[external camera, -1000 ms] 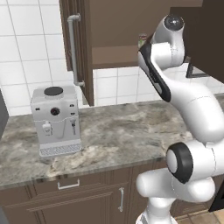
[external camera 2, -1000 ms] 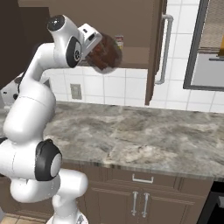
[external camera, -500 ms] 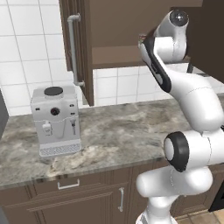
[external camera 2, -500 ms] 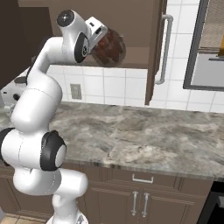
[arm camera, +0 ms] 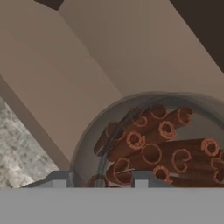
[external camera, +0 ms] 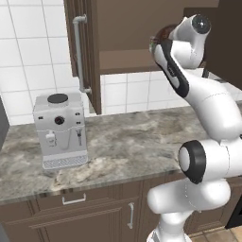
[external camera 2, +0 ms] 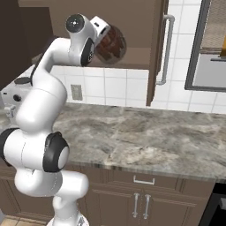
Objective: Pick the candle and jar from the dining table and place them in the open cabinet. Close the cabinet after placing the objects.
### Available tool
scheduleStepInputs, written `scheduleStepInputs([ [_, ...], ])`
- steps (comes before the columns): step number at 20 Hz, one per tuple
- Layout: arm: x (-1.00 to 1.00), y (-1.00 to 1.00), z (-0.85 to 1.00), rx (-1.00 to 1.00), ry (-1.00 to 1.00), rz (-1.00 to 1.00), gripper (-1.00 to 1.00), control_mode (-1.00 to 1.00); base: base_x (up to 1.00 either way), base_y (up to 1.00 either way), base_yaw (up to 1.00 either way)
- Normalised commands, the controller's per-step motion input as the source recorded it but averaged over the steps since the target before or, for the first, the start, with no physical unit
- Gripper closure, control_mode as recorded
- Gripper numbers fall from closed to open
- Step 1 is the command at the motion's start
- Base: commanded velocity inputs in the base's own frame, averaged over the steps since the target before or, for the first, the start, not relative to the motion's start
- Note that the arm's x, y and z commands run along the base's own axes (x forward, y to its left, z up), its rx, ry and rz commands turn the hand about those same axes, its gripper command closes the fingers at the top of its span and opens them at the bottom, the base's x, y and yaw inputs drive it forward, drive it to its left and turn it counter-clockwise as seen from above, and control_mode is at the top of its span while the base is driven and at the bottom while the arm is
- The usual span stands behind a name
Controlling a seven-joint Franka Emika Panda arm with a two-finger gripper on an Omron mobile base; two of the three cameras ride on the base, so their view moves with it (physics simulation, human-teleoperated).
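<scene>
The gripper [external camera 2: 105, 39] is clamped on the jar [external camera 2: 111, 44], holding it tipped on its side in the mouth of the open cabinet [external camera 2: 132, 17], above its shelf. The arm rises from the base, bends at the elbow and reaches up high, wrist level with the cabinet interior. The hand view looks through the jar's [arm camera: 153, 140] clear side at rolled brown sticks inside, with the cabinet's [arm camera: 109, 52] tan panels behind. The left base view adds a coffee machine [external camera: 60, 130] on the marble counter [external camera: 127, 146]; the right base view shows a wall outlet [external camera 2: 76, 92].
</scene>
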Motion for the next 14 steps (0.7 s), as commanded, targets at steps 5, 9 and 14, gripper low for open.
scheduleStepInputs([
  [5, 0.09, -0.03, -0.05, 0.0, -0.02, 0.11, 1.0, -1.0, 0.0, 0.0, 0.0],
  [9, 0.2, -0.01, -0.19, 0.0, 0.0, 0.1, 1.0, -1.0, 0.0, 0.0, 0.0],
  [14, 0.27, -0.05, -0.2, 0.0, 0.0, 0.07, 1.0, -1.0, 0.0, 0.0, 0.0],
])
